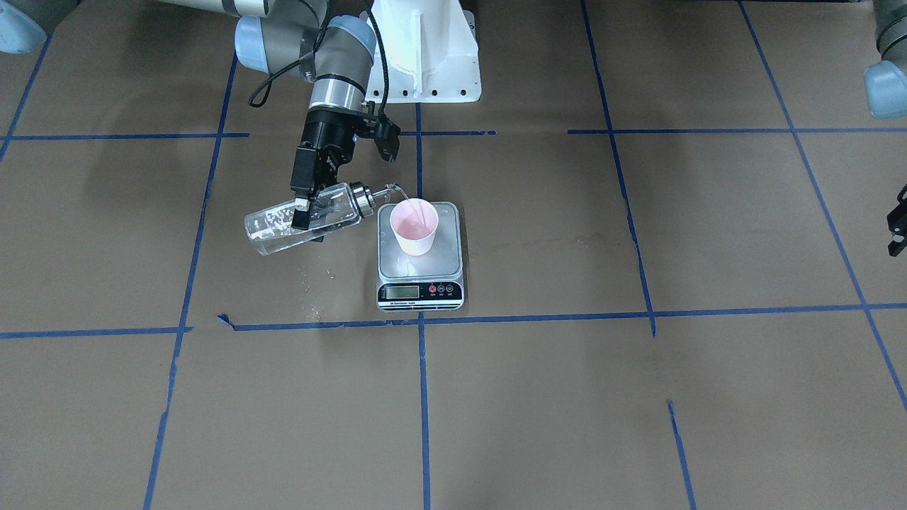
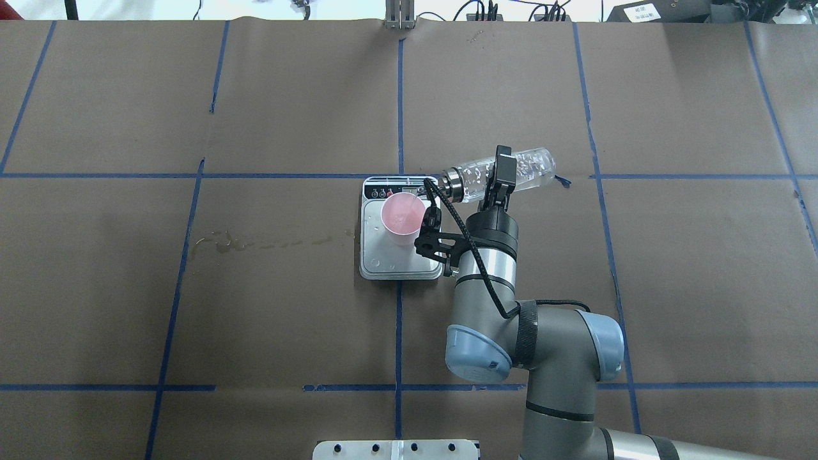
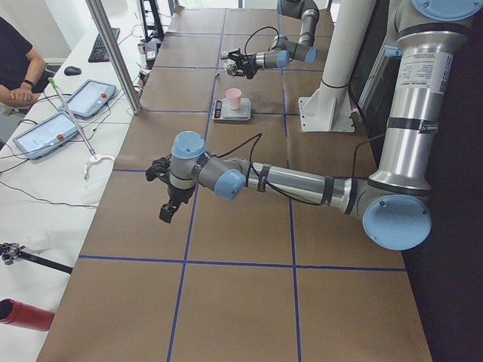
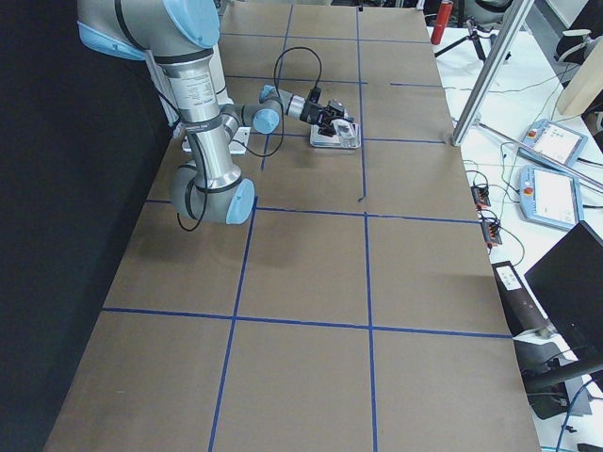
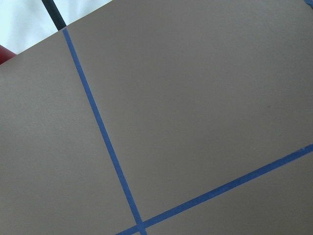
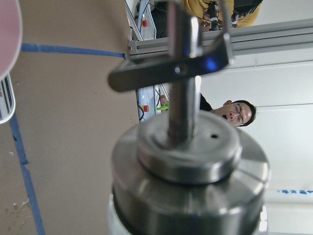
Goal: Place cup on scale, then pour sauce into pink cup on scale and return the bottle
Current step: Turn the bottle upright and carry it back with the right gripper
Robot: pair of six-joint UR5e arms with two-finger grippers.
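Observation:
The pink cup (image 1: pixel 414 227) stands upright on the scale (image 1: pixel 397 263) near the table's middle, with liquid in its bottom. My right gripper (image 1: pixel 312 216) is shut on the clear glass bottle (image 1: pixel 273 230) and holds it tipped almost level, above the table beside the scale. The spout (image 1: pixel 393 189) is over the cup's rim, and a thin stream of clear sauce falls into the cup. The overhead view shows the cup (image 2: pixel 402 218), scale (image 2: pixel 396 268) and bottle (image 2: pixel 533 167). The right wrist view shows the silver cap (image 6: pixel 190 161). My left gripper (image 3: pixel 167 205) hangs far off; I cannot tell its state.
Small wet drops (image 1: pixel 312 287) lie on the brown paper beside the scale, and a faint stain (image 1: pixel 553 244) on its other side. The white robot base (image 1: pixel 432 57) stands behind the scale. Blue tape lines grid the table. Operators' tablets (image 3: pixel 56 128) lie beyond the table's edge.

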